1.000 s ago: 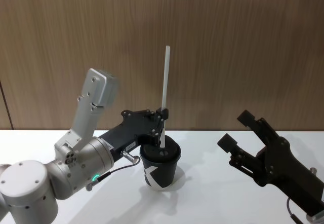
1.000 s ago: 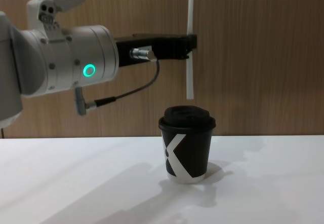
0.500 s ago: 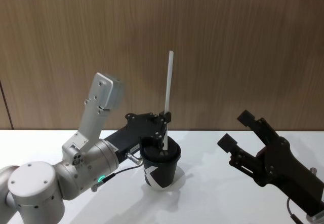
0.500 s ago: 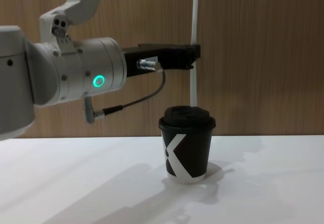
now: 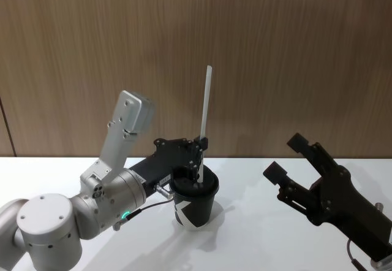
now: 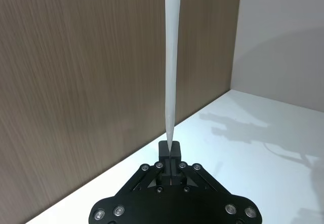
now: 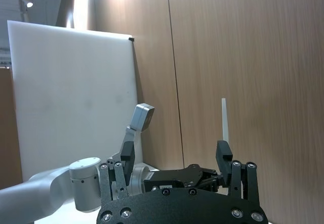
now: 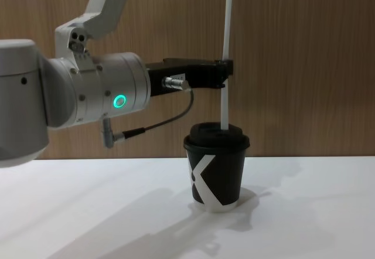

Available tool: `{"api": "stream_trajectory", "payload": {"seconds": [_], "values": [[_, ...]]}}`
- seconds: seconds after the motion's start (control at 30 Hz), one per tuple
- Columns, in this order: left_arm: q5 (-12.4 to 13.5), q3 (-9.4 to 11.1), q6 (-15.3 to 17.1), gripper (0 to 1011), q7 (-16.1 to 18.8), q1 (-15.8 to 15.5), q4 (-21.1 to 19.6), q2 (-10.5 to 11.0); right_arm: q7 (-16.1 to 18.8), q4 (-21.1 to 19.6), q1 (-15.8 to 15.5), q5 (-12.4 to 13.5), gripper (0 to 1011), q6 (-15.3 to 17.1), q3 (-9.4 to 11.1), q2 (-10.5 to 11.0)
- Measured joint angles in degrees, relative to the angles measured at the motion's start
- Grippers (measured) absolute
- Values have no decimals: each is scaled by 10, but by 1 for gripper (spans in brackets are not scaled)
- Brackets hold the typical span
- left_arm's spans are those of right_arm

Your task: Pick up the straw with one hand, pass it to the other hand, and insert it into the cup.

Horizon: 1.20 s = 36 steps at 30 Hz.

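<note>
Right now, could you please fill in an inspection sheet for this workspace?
Surface: white table, shadows only.
Straw: upright, lower end at the lid.
Cup: upright, lidded, on the table.
Clutter: nothing seen.
Left gripper: shut on the straw above the cup.
Right gripper: open, off to the right, holding nothing.
Cables: dark cable loops under the left wrist.
Surroundings: wood-panel wall.

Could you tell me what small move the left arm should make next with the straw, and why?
Probably keep lowering straight down. The left gripper is shut on the straw, whose bottom tip sits at the lid of the cup, most of it above. The right gripper waits open.
</note>
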Motion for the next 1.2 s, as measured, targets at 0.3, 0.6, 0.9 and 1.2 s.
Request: {"api": "stream_trajectory", "payload": {"seconds": [0.3,0.6,0.9,1.2], "values": [[4,1,-3,5,-11,-7,17,-6,0,0,0,0,1001,0,0,0],[7,-1,-3,5,-20,-8,24,-8,0,0,0,0,1001,0,0,0],[11,-5,-2,5,-24,-4,22,-7,0,0,0,0,1001,0,0,0],[17,-10,0,5,-26,0,19,-5,0,0,0,0,1001,0,0,0]]}}
